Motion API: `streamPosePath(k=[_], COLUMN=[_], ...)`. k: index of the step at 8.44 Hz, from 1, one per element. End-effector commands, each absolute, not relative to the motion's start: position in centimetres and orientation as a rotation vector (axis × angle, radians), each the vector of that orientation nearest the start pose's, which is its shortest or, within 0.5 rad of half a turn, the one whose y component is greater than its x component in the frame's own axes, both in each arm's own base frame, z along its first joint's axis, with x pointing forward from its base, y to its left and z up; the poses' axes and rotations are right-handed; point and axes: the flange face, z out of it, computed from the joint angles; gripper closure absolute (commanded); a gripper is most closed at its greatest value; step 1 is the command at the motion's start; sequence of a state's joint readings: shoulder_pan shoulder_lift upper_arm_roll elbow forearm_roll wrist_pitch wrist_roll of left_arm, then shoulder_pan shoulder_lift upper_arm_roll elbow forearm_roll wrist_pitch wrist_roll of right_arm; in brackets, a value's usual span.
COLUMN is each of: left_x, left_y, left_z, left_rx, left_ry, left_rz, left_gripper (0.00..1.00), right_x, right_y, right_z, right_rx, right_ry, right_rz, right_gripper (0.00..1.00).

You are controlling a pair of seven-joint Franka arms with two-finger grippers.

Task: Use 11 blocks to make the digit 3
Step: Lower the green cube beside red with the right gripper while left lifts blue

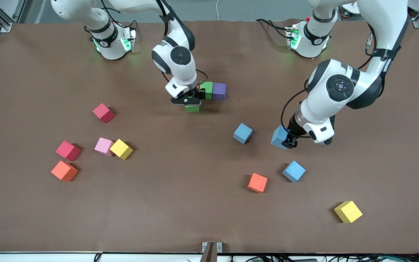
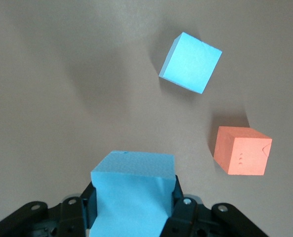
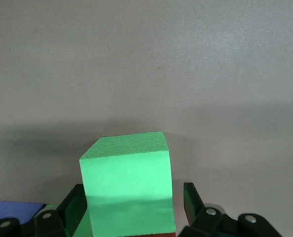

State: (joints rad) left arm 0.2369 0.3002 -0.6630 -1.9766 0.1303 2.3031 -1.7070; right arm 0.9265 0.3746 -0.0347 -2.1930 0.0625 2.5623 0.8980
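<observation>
My right gripper [image 1: 191, 101] stands open around a green block [image 1: 192, 108] that rests on the table; in the right wrist view that green block [image 3: 126, 187] sits between the fingers [image 3: 191, 200] with a gap beside one of them. Another green block [image 1: 206, 88] and a purple block [image 1: 219, 91] lie side by side just beside it, toward the robots' bases. My left gripper [image 1: 288, 142] is shut on a light blue block [image 1: 278, 137]. The left wrist view shows that held block [image 2: 134, 185] squeezed between both fingers [image 2: 182, 205].
Loose blocks lie around: light blue [image 1: 243, 133], light blue [image 1: 294, 171], orange [image 1: 257, 182], yellow [image 1: 347, 211]. Toward the right arm's end lie red [image 1: 103, 112], red [image 1: 68, 150], pink [image 1: 103, 145], yellow [image 1: 121, 149], orange [image 1: 64, 170].
</observation>
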Motion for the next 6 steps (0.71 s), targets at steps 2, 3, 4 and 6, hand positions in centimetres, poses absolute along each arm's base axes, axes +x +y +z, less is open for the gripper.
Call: streamPosePath(k=[2,3,4,6], left_x=[56.1,55.8,55.5,54.8], left_y=[-26.2,-28.0,-29.0,-30.1], left_z=[37.0,37.0,36.9,36.9], left_rx=[-2.628,-2.619,-2.612,-2.573], left_ry=[-1.979,-2.005,-2.011,-2.055], left_rz=[0.104,0.129,0.139,0.147], left_gripper=[0.71,0.71,0.71,0.71], right_x=[34.6,34.8,35.0,36.4], right_y=[42.7,42.6,42.7,41.9], right_z=[21.9,22.4,23.7,27.6], right_rx=[-3.131,-3.132,-3.134,-3.119], right_ry=[0.099,0.108,0.116,0.15], right_rz=[0.028,0.032,0.039,0.034], right_gripper=[0.11,0.11,0.09,0.08])
